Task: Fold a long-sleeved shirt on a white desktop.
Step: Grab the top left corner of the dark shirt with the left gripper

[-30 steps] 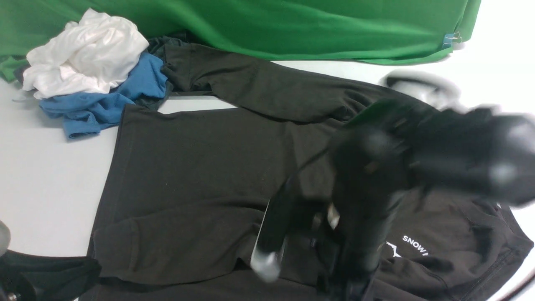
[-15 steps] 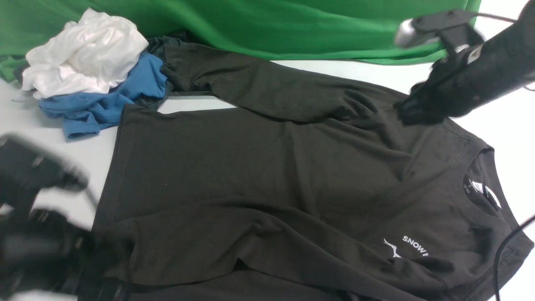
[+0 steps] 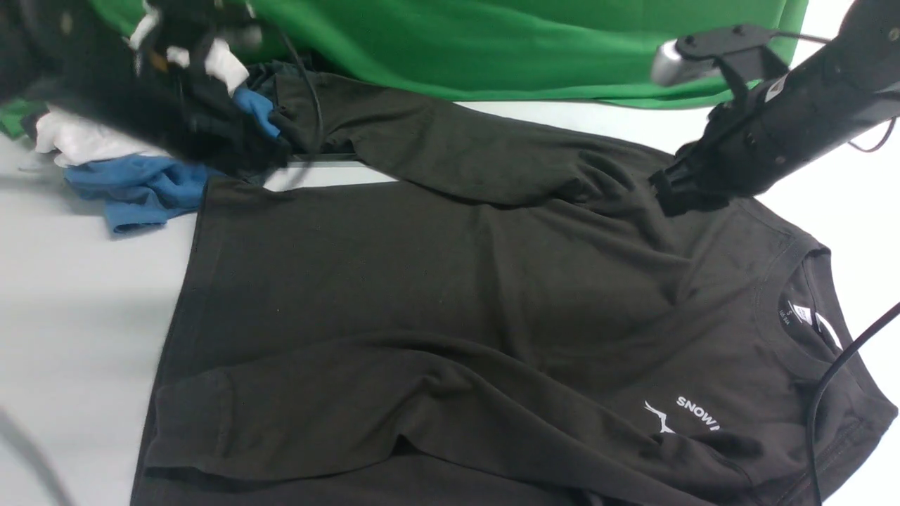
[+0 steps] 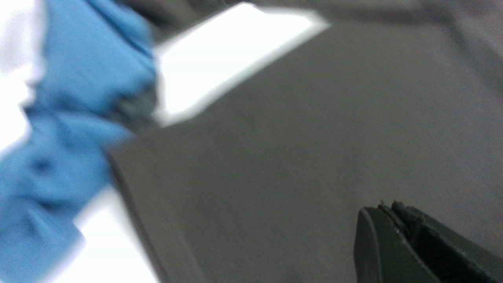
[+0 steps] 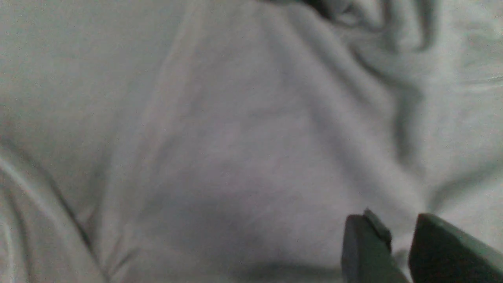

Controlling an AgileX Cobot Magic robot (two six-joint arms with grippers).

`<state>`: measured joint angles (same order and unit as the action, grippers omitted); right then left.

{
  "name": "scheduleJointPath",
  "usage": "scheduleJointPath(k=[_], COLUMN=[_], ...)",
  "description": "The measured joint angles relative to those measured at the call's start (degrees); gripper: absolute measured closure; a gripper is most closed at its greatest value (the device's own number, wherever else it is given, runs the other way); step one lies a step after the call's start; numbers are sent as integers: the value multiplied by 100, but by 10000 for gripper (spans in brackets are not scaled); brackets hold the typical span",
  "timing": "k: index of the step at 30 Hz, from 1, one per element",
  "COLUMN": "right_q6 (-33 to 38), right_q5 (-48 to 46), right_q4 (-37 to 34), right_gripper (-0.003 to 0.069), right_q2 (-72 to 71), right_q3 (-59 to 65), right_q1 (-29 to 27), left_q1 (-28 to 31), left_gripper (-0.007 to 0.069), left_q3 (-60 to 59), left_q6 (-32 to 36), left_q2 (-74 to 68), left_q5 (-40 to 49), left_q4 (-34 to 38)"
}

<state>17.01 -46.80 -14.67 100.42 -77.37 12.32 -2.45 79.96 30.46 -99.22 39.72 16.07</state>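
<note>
We see the long-sleeved shirt [image 3: 422, 281] lying flat on the white bench [image 3: 84, 281], its long axis running from one pair of jaws to the other. The hem end lies by the left jaws. The collar [image 3: 808, 316] lies on the right jaws' side, a little nearer the robot than they are. The far sleeve [image 3: 436, 147] stretches between the two pairs of jaws; the near sleeve [image 3: 365, 407] lies across the body, well apart from both.

The right arm [image 3: 787, 133] slants down to the far shoulder. In the right wrist view its fingers [image 5: 365, 247] are drawn to a narrow gap with a bit of the shirt's cloth seen beyond it, and we take the right jaws as opening, not gripping the shirt.

The left arm [image 3: 140, 105], blurred, reaches over the blue garment [image 3: 140, 190] and white garment [image 3: 77, 140]. The left jaws are closed and empty above the shirt's far hem corner [image 4: 129, 157].
</note>
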Motion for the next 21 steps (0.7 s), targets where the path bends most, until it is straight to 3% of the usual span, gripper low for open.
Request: scheduleJointPath(k=[6, 11, 13, 19, 21], right_q6=[259, 422, 457, 503, 503], right_q5=[-148, -148, -148, -150, -150], right_q4=[0, -24, -38, -99, -131], right_gripper=[461, 461, 461, 461, 461], right_q2=[-35, -169, -195, -397, -432], right_q3=[75, 75, 75, 75, 75], right_q1=[315, 459, 494, 505, 505], left_q1=[224, 224, 229, 261, 261], left_gripper=[606, 567, 530, 274, 228], left_q3=[1766, 2176, 2293, 2907, 3037], left_q6=[86, 127, 140, 121, 121], left_q2=[-1190, -1753, -1939, -2925, -3109], left_q5=[-8, -485, -637, -1020, -1092], left_q4=[-431, -562, -574, -398, -300])
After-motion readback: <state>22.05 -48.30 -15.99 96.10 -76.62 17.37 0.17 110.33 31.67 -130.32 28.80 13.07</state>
